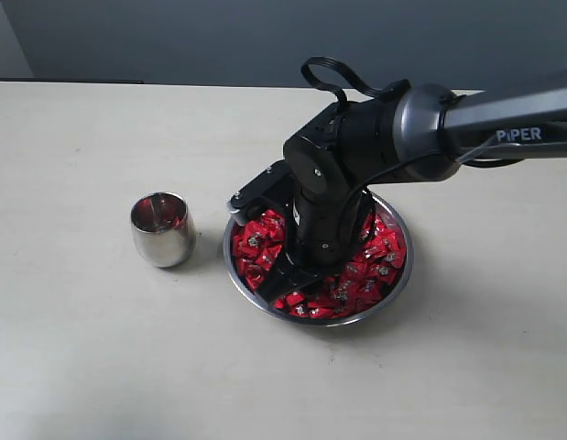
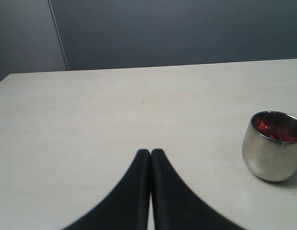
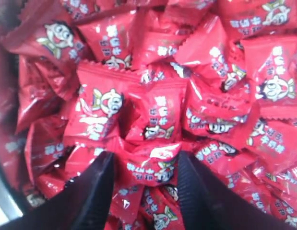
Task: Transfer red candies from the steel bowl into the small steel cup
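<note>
Fingers [image 3: 95,191] on the right gripper [image 3: 146,160] are partly open and pushed down into the pile of red candies [image 3: 148,110] in the steel bowl [image 1: 404,275]. Nothing pinched yet as far as I can see. One candy [image 3: 153,167] sits right between the two tips, so that's the obvious target imo.

To do this grab well I'd sink a touch deeper so the tips get below the wrapper's edges, then close slowly. These shiny packs slide over each other, and one will squirt out if it's only caught by a corner. I'd also lift straight up before swinging over, so any neighbours riding along drop back into the bowl and not onto the table [image 1: 81,348].

Orientation: the candies are little pillow packs lying every which way, no common direction. The one between the tips looks to lie flat with its longer side running across the gap, finger to finger. Not ideal, since gripping across the short side would hold better, but I reckon it's soft enough to crumple.

The small steel cup [image 1: 162,231] stands upright, mouth up, on the table near the bowl on its left in the exterior view. It isn't touching the bowl, and there's some red already inside. Left gripper [image 2: 150,153] hangs over the table with its fingers pressed together, empty.
</note>
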Robot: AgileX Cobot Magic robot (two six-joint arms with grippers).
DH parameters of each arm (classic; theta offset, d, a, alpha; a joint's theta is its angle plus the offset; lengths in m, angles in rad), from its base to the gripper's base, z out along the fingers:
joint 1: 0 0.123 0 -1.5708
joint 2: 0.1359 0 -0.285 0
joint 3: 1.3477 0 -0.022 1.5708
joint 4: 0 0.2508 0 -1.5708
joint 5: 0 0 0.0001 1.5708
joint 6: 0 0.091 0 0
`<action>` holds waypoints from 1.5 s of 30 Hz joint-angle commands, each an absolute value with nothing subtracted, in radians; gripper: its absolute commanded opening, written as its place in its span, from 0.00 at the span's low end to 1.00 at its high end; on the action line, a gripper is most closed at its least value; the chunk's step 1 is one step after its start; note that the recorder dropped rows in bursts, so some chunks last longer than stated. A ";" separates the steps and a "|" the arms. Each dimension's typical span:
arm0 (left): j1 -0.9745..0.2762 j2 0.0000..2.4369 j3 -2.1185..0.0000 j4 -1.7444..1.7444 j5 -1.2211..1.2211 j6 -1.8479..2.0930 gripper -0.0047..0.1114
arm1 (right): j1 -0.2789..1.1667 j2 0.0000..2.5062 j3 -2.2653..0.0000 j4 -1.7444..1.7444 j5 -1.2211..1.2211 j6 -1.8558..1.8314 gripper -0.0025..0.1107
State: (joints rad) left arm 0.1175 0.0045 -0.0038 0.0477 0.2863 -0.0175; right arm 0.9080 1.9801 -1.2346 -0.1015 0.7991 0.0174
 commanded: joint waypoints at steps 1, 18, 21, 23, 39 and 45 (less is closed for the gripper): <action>0.118 0.000 0.000 0.045 0.284 -0.019 0.04 | 0.908 1.982 -1.240 -0.107 0.788 0.016 0.39; 0.118 0.000 0.000 0.045 0.284 -0.019 0.04 | 0.908 2.004 -1.240 -0.105 0.787 0.018 0.39; 0.118 0.000 0.000 0.045 0.284 -0.019 0.04 | 0.908 2.004 -1.240 -0.105 0.787 0.018 0.39; 0.118 0.000 0.000 0.045 0.284 -0.019 0.04 | 0.908 2.006 -1.240 -0.105 0.787 0.018 0.39; 0.118 0.000 0.000 0.045 0.284 -0.019 0.04 | 0.908 2.026 -1.240 -0.110 0.797 0.018 0.26; 0.118 0.000 0.000 0.045 0.284 -0.019 0.04 | 0.908 2.026 -1.240 -0.110 0.797 0.018 0.05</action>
